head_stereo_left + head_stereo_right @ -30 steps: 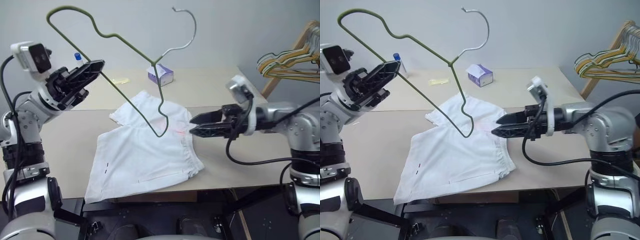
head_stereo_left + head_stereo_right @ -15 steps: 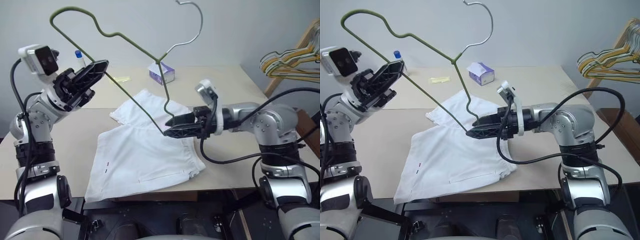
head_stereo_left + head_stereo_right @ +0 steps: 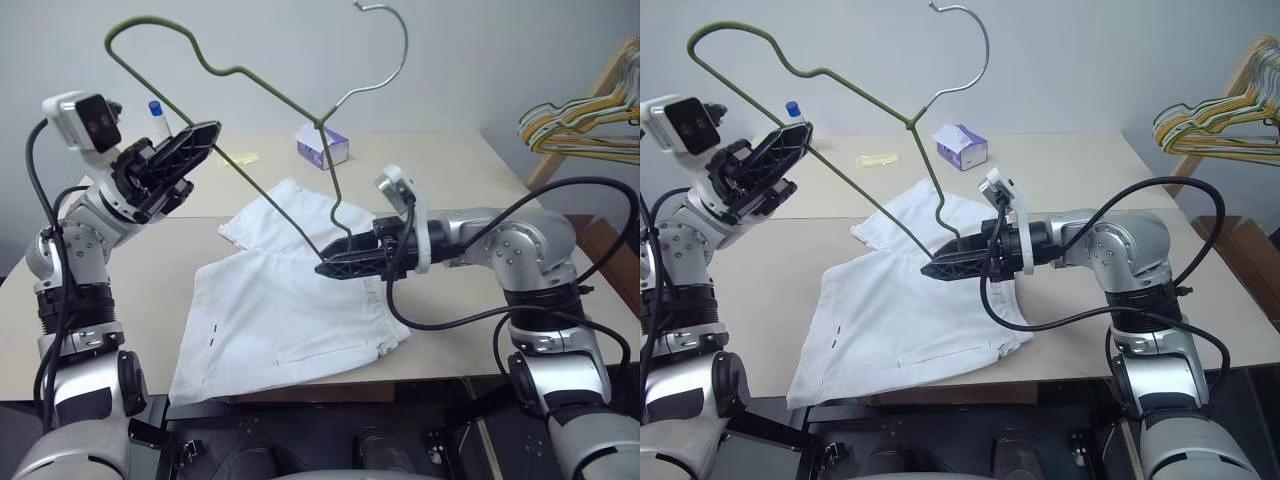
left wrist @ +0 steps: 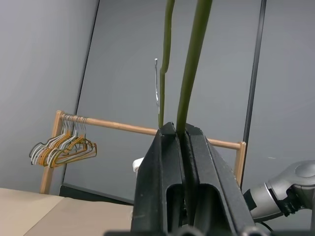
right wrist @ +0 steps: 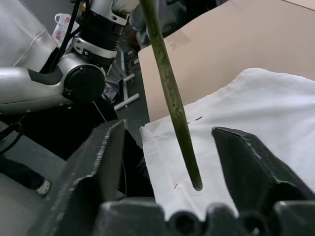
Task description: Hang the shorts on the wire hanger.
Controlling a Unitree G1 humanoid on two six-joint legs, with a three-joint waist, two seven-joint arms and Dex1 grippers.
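Shorts (image 3: 290, 300) lie flat on your surface (image 3: 450, 170), mid-scene. Your left claw (image 3: 205, 135) is clamped on the wire hanger (image 3: 270, 85), held high. Your right claw (image 5: 167, 167) stands open around the hanger's low end, not gripping.

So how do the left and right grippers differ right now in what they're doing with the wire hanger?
The left gripper is shut on the wire hanger, holding it up in the air; the right gripper is open, with the hanger's lower tip between its fingers, not clamped. The left points up and inward; the right lies nearly level, low over the shorts. Both have two black fingers and reach toward the hanger.
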